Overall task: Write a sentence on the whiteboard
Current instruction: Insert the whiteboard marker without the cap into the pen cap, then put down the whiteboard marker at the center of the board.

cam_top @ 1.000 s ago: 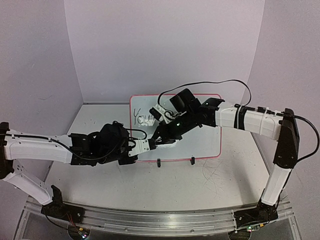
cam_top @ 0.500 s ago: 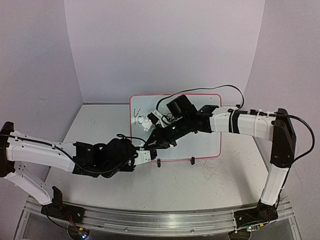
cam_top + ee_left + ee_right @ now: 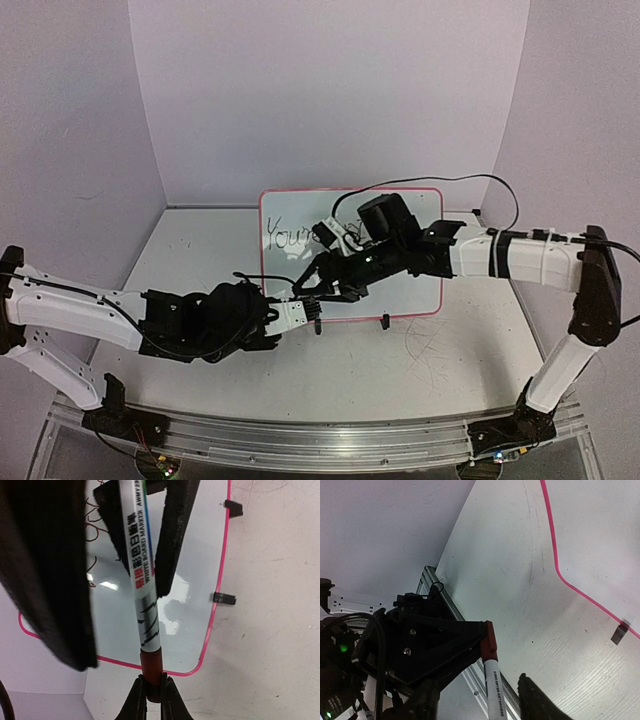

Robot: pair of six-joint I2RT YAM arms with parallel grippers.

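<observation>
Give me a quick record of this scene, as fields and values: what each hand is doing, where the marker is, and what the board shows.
left hand: shut on the red end of the marker
right hand: fingers flank the marker's barrel; grip unclear
marker: white barrel, bridging both hands
whiteboard: standing on clip feet on the table
sentence: only "You're" shows; the rest is covered
</observation>
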